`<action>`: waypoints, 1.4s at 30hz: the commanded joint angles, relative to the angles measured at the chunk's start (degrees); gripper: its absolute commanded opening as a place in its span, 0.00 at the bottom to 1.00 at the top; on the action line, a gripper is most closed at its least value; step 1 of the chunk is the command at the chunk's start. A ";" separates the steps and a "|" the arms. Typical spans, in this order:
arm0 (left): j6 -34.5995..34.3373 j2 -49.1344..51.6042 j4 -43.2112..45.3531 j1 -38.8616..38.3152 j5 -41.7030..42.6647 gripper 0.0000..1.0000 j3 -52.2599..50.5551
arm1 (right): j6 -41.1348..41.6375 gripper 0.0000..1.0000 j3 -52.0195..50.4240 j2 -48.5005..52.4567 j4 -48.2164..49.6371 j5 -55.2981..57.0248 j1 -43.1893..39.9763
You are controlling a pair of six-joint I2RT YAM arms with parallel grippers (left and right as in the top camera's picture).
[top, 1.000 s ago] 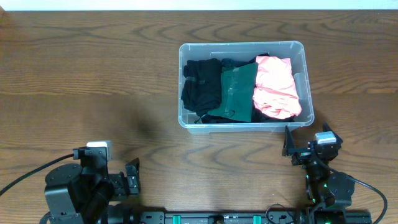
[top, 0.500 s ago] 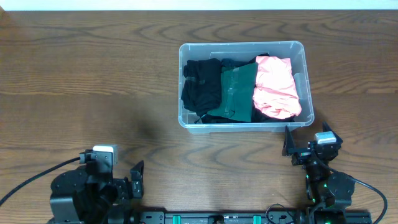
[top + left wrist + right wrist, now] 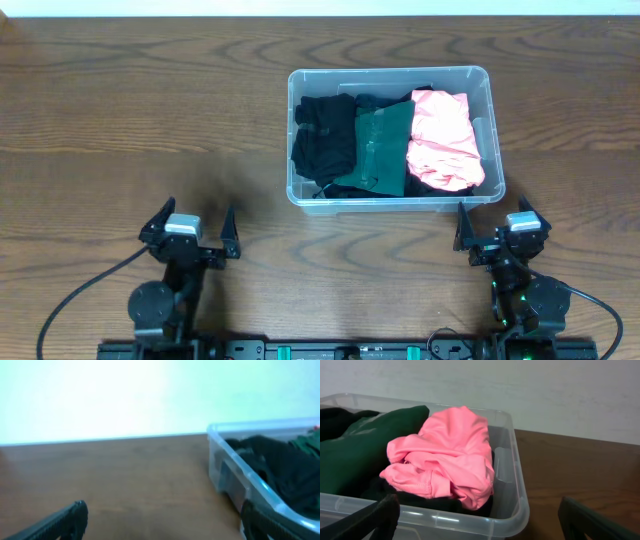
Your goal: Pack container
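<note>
The clear plastic container (image 3: 492,135) stands on the table right of centre. It holds a black garment (image 3: 322,138), a dark green garment (image 3: 380,148) and a pink garment (image 3: 443,140). The container also shows in the left wrist view (image 3: 235,475) and in the right wrist view (image 3: 512,495), with the pink garment (image 3: 450,455) and the green one (image 3: 365,445) inside. My left gripper (image 3: 190,228) is open and empty near the front edge, left of the container. My right gripper (image 3: 500,228) is open and empty just in front of the container's right front corner.
The brown wooden table (image 3: 130,110) runs out to the left and behind the container. A white wall (image 3: 520,385) stands beyond the table's far edge. Black cables (image 3: 75,310) trail from both arm bases at the front edge.
My left arm has swung from a turned, folded pose to face forward, its open fingers now pointing toward the table's far side. The right arm and the container have not moved.
</note>
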 commanded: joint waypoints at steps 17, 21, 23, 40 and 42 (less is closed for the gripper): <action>0.59 -1.05 0.17 -6.71 0.59 0.98 -5.88 | -0.28 0.99 0.09 -0.20 -0.39 -0.04 1.27; 0.59 -1.05 0.17 -6.71 0.57 0.98 -5.88 | -0.28 0.99 0.09 -0.20 -0.39 -0.04 1.27; 0.59 -1.05 0.17 -6.71 0.59 0.98 -5.86 | -0.28 0.99 0.09 -0.20 -0.39 -0.04 1.27; 0.59 -1.05 0.17 -6.71 0.59 0.98 -5.88 | -0.28 0.99 0.09 -0.20 -0.39 -0.04 1.27; 0.59 -1.05 0.17 -6.71 0.59 0.98 -5.88 | -0.28 0.99 0.09 -0.20 -0.39 -0.04 1.27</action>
